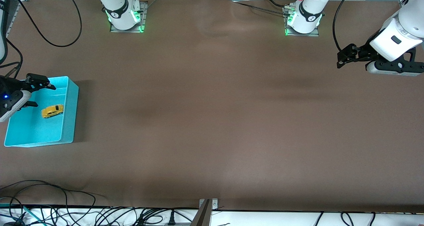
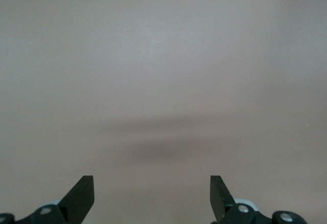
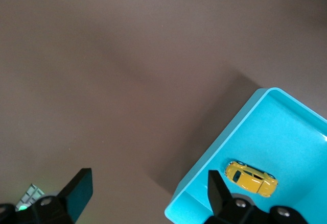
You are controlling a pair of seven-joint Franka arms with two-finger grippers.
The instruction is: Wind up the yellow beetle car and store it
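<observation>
1. A wide brown table (image 1: pixel 212 120) fills the scene, with two white robot arms mounted along its edge farthest from the front camera.
2. A shallow rectangular turquoise plastic bin (image 1: pixel 71 113) sits on the table at the right arm's end.
3. A tiny yellow-orange beetle-shaped toy car (image 1: pixel 52 111) with dark windows lies inside the bin, resting on its floor, close to the right-hand wall in the front view. In the right wrist view the same car (image 3: pixel 251 177) shows on the turquoise floor, close to one wall of the bin (image 3: pixel 214 157).
4. The right gripper (image 1: pixel 35 94) hangs over the bin, above the car. Its two black fingers are spread wide and hold nothing.
5. The left gripper (image 1: pixel 342 58) waits over bare table at the left arm's end, well apart from the bin. Its black fingers (image 2: pixel 82 196) are also spread wide and empty, with only brown tabletop showing between them.
</observation>
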